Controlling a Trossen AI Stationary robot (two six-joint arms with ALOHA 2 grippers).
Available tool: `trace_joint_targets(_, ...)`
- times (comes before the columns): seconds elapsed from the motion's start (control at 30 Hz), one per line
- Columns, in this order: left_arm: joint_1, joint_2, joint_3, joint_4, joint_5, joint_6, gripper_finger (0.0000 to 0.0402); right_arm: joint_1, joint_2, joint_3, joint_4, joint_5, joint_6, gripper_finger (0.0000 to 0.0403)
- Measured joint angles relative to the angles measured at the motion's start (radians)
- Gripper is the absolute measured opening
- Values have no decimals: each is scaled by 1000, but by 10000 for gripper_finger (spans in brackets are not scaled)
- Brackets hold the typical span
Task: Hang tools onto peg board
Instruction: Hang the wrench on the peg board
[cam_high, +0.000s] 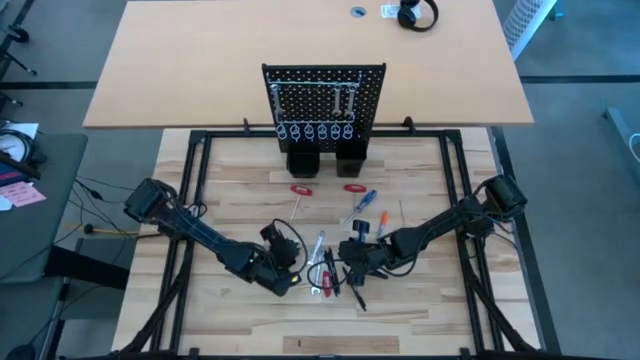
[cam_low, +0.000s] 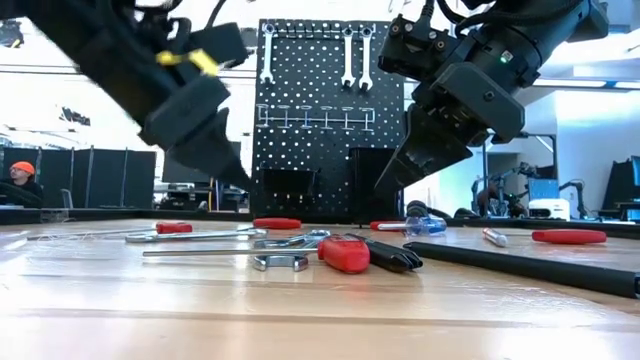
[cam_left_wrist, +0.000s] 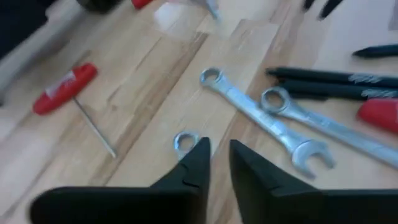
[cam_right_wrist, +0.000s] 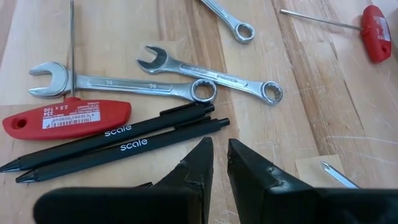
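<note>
Shiny metal wrenches (cam_right_wrist: 211, 70) and matt black pens (cam_right_wrist: 118, 140) lie on the smooth, pale wooden table (cam_right_wrist: 323, 112).

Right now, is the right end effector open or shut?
Nearly shut and empty: the right end effector shows only a narrow gap between its fingertips, above the black pens.

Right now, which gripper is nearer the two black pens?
Right. The right gripper hovers just beside the black pens; the left gripper hangs over the wrenches on their far side.

Grey floor (cam_high: 580, 200), tan desk (cam_high: 200, 70) behind — headphones (cam_high: 417, 14) on it
</note>
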Motion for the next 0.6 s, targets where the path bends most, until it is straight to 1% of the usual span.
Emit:
trace_joint_targets(0.17,37,1,-136,223,20,-23,147,4,0,0,0,0,-1,60)
trace_joint_targets(0.23,57,1,-181,273,48,-34,176,4,0,0,0,0,-1,60)
trace_joint_targets(0.3,72,1,-207,280,55,-45,193,4,0,0,2,0,-2,60)
trace_joint_targets(0.37,86,1,-225,298,69,-45,195,4,0,0,7,0,-2,60)
trace_joint_targets(0.43,100,-1,-246,347,117,-33,189,4,0,0,10,0,-6,60)
trace_joint_targets(0.5,109,-3,-258,382,156,-17,176,4,0,0,18,0,-10,60)
trace_joint_targets(0.6,117,-3,-266,385,175,-16,150,4,0,0,24,0,-19,60)
